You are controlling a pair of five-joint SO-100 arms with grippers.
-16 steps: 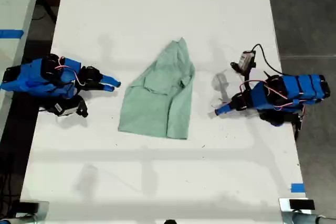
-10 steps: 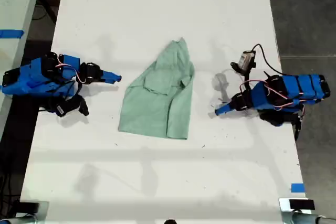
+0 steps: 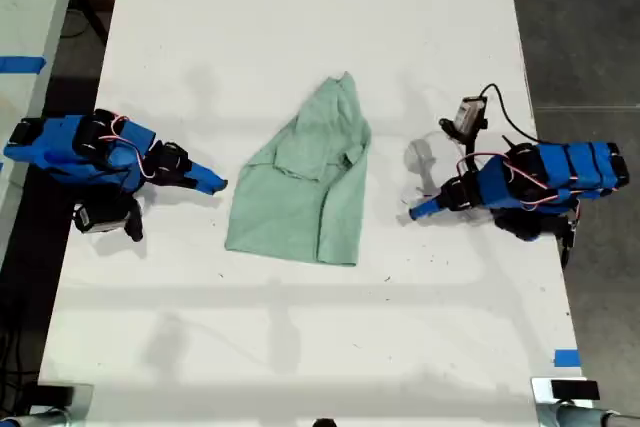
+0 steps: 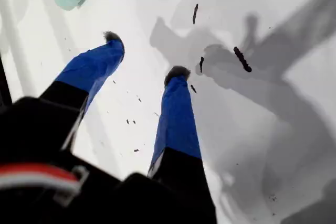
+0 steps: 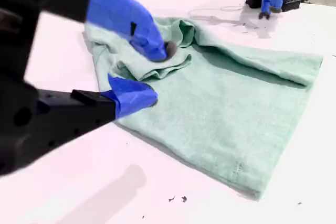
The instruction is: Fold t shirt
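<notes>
The small pale mint-green cloth t shirt (image 3: 300,187) lies flat on the white counter (image 3: 300,7), between the second hand (image 3: 212,185) just beside it at the exterior view's left and the first hand (image 3: 415,212) at its right.

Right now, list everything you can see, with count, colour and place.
t shirt: one, pale mint green, wrinkled, lying flat mid-table between the two arms.
table: one, white, under everything.
blue tape: two pieces, one at the table edge low on the exterior view's right, one on the neighbouring surface at that view's left.
dark specks: several, scattered on the table.
my first hand: one, blue, open, on the exterior view's right, apart from the t shirt.
my second hand: one, blue, part open, on the exterior view's left, at the t shirt's edge.
</notes>
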